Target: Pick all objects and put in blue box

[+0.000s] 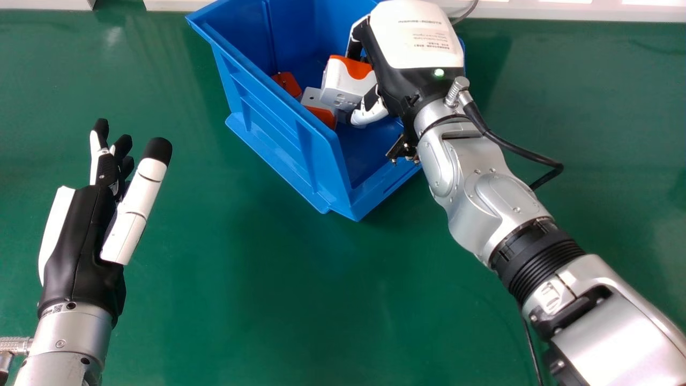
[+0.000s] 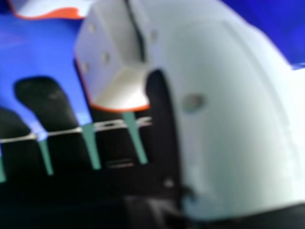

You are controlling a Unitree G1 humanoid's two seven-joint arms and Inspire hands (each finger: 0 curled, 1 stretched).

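Observation:
My right hand (image 1: 412, 59) is over the blue box (image 1: 278, 123), with its thumb and fingers closed around a white block with an orange top (image 1: 343, 86). The block is held inside the box's outline; whether it touches the things below is unclear. Beneath and beside it in the box lie a grey and orange piece (image 1: 321, 113) and an orange-red piece (image 1: 286, 83). In the right hand view, the hand's thumb (image 2: 228, 119) presses beside the white block (image 2: 112, 71). My left hand (image 1: 80, 236) is held open and empty over the green table at the left.
The green table (image 1: 300, 289) extends around the box. A white ledge (image 1: 563, 10) runs along the far edge. A black cable (image 1: 528, 155) loops out beside the right wrist, and the right forearm crosses the table's right side.

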